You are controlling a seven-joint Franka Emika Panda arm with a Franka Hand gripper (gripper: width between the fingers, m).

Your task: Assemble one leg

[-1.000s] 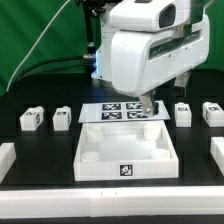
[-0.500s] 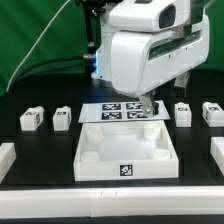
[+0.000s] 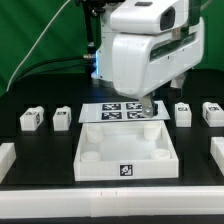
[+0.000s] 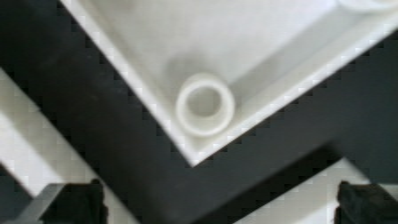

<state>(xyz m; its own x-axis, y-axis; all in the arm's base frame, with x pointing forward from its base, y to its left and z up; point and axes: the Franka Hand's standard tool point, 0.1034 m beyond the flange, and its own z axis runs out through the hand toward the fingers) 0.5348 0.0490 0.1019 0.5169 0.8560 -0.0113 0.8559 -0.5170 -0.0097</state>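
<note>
Four small white legs with marker tags stand on the black table: two at the exterior view's left and two at its right. The large white tray lies in the middle. My gripper hangs by the tray's near right corner, apart from every leg. In the wrist view the gripper is open and empty, its dark fingertips wide apart by the tray's corner with a round socket. No leg shows in the wrist view.
The marker board lies flat behind the tray, partly hidden by the arm. White blocks sit at the table's left edge and right edge. A green curtain hangs behind.
</note>
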